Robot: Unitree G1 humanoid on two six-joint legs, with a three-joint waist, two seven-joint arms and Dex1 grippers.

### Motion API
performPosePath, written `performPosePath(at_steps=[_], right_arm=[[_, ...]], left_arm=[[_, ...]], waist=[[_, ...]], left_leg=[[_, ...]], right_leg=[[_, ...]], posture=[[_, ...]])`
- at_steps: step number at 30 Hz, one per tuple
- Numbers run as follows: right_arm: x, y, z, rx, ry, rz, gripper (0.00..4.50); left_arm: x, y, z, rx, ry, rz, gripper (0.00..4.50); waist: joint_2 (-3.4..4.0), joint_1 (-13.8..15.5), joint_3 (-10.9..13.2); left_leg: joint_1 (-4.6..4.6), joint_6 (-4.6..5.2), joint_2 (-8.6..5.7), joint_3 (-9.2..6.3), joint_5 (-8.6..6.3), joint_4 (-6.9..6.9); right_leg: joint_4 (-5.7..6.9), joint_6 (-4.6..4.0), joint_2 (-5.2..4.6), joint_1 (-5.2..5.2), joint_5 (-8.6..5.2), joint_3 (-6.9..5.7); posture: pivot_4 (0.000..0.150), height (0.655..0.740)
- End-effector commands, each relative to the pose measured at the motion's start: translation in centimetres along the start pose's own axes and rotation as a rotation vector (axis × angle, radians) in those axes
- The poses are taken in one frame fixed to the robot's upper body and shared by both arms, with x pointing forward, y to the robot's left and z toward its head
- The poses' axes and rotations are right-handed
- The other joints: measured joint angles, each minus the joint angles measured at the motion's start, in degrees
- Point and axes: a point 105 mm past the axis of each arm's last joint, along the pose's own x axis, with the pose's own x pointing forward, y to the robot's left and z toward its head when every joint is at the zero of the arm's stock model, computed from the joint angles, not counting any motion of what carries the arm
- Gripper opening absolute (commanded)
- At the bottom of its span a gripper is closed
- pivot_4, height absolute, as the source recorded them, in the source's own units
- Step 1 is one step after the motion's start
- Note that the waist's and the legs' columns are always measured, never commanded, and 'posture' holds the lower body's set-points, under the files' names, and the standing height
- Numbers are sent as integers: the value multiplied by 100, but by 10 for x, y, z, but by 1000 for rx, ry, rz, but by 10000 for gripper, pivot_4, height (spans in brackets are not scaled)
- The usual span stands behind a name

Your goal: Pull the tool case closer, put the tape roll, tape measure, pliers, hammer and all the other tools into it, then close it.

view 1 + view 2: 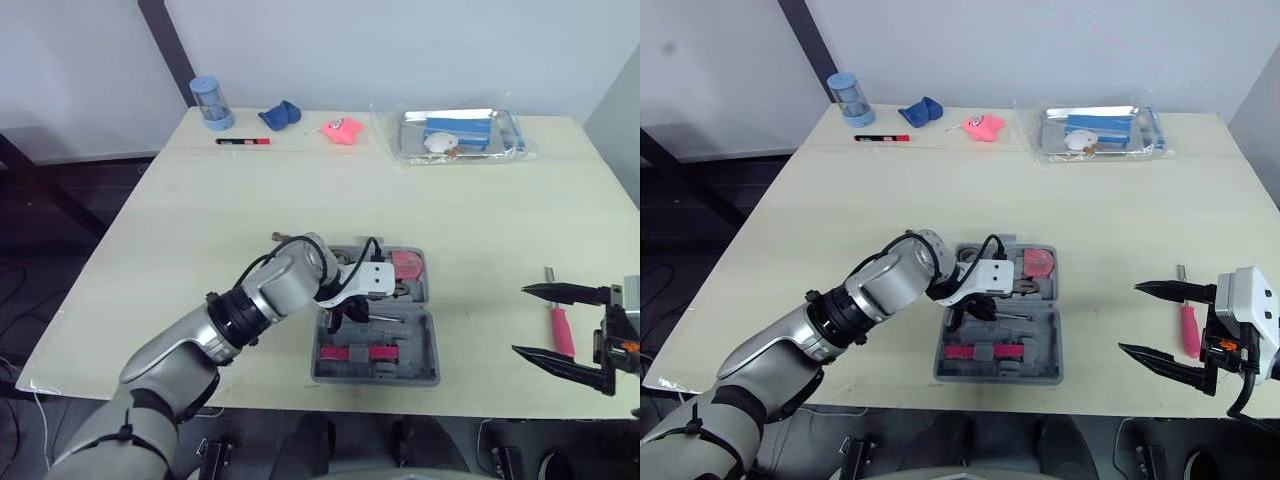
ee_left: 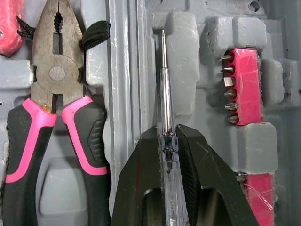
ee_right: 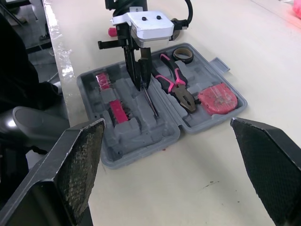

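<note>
Head cameras first: the open grey plastic tool case (image 1: 418, 350) sits on the pale wooden table (image 1: 300, 200), close to the front edge. The left gripper (image 1: 340, 318) is down inside it, about at the hinge line. Over on the right, the right gripper (image 1: 520, 320) hovers with its two fingers spread wide, holding nothing. A pink-handled tool with a metal shaft (image 1: 562, 330) lies on the table right by it.

Now the left wrist camera: the fingers are pinching the clear handle of a slim screwdriver (image 2: 165, 108), and its shaft lies along a groove in the grey moulding. On one side, pliers with pink-and-black handles (image 2: 56, 94) sit in the other half, with a black strap beside the jaws. On the other side is a pink holder with a row of bits (image 2: 242, 84).

Right wrist camera: a dark tape roll (image 3: 182, 54) is tucked in the case's corner by the pliers' handles. A flat pink tape measure (image 3: 217, 98) lies at their nose.
</note>
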Motion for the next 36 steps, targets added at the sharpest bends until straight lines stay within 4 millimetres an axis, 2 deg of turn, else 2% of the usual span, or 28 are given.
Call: performPosePath(at_steps=[1,24,26,27,29,34,36], right_arm=[[2,4,5,-23,-16,10,45000],[4,4,1,-14,-23,12,45000],[4,4,1,-14,-25,12,45000],[4,4,1,-15,-25,12,45000],[4,4,1,-14,-25,11,45000],[5,3,0,-13,-24,8,45000],[6,3,1,-13,-28,8,45000]], left_arm=[[-3,6,2,39,24,41,26],[-15,6,6,64,-11,58,26],[-14,6,6,65,-16,63,10736],[-14,6,8,58,-25,67,11746],[-14,4,9,45,-35,51,18765],[-18,6,12,3,-70,52,18765],[-25,3,17,-48,-142,20,18765]], waist=[[0,1,0],[0,-8,0],[0,-7,0],[0,-6,0],[0,-5,0],[0,-6,0],[0,-10,0]], left_leg=[[0,0,0,0,0,3],[3,14,0,4,-8,48],[3,13,0,3,-8,48],[2,13,-1,3,-8,48],[2,14,0,3,-8,48],[2,14,-1,2,-8,49],[2,14,-1,3,-8,49]], right_leg=[[1,1,0,0,0,0],[55,1,2,-1,0,10],[55,1,2,-2,0,10],[55,1,2,-1,0,10],[55,1,1,-1,0,11],[55,1,1,-1,0,9],[55,1,1,-1,0,10]], posture=[[1500,7400],[1500,7400],[1500,7400],[1500,7400],[1500,7400],[1500,7400],[1500,7400]])
